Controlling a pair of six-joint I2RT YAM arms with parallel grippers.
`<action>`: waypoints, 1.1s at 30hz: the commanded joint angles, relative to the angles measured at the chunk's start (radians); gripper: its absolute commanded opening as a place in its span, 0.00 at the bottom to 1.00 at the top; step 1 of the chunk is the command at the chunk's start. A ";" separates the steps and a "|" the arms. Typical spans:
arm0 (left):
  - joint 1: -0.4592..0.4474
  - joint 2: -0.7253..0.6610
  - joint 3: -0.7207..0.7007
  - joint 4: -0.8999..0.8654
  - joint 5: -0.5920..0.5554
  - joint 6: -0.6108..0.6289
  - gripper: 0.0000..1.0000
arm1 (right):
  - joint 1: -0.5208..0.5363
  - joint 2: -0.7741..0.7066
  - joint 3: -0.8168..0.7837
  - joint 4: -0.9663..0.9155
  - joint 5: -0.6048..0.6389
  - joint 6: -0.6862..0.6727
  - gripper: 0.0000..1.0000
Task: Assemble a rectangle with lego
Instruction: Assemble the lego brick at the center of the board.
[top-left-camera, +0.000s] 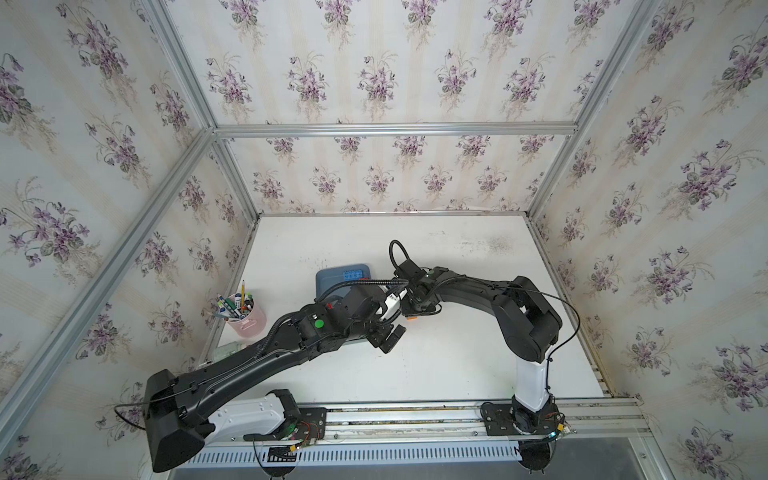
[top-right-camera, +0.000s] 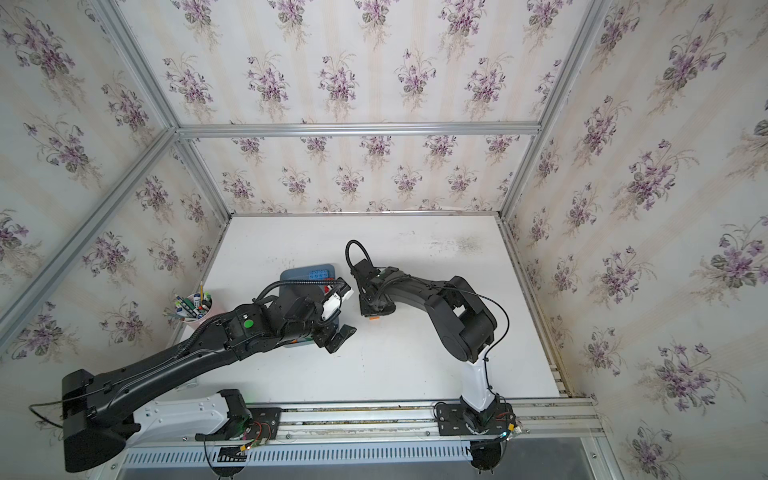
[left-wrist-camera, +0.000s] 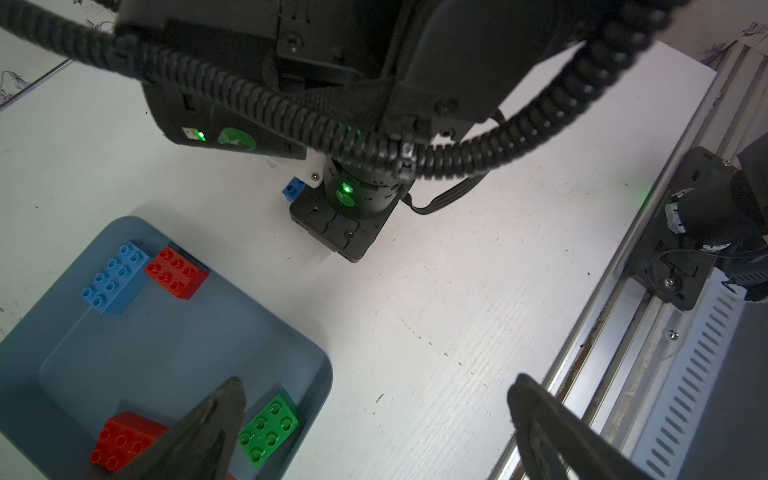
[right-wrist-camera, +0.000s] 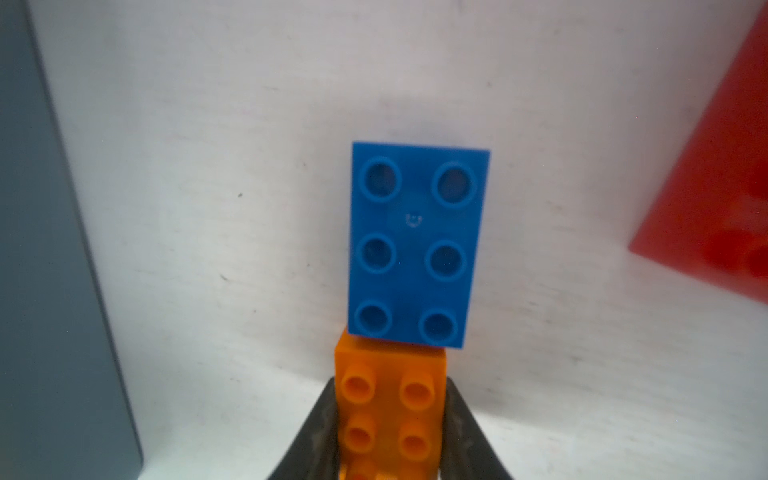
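White wood-grain table (top-left-camera: 457, 353), flowered wallpaper (top-left-camera: 374, 83) all round. Near the table's middle, just beside the blue-grey tray (left-wrist-camera: 166, 353), the right gripper (right-wrist-camera: 390, 386) is clamped on one orange brick (right-wrist-camera: 388, 415), pinching its long sides, studs up. Its far end touches one blue brick (right-wrist-camera: 415, 245), six studs in two rows of three, flat on the table. Both long axes run in one line, away from the gripper. One blurred red brick (right-wrist-camera: 715, 187) lies nearby.

Inside the smooth, round-cornered tray are four glossy plastic bricks. There's a light blue oblong (left-wrist-camera: 114, 276) with eight studs, a red brick (left-wrist-camera: 176, 272) just beside it, a second red brick (left-wrist-camera: 124, 440) and a green six-stud brick (left-wrist-camera: 270, 432).

The left gripper (left-wrist-camera: 380, 380) hangs spread wide and empty over the tray's near right corner. A pink cup (top-left-camera: 249, 322) of pens stands by the table's left edge.
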 joint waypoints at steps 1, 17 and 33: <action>0.000 0.003 0.006 0.004 -0.003 0.009 1.00 | -0.007 0.021 -0.007 -0.030 0.047 -0.008 0.35; 0.000 0.017 0.011 0.002 -0.001 0.011 1.00 | -0.018 0.018 -0.014 -0.026 0.050 -0.015 0.36; 0.000 0.014 0.013 0.000 -0.003 0.011 1.00 | -0.018 -0.036 -0.004 -0.027 0.008 -0.021 0.52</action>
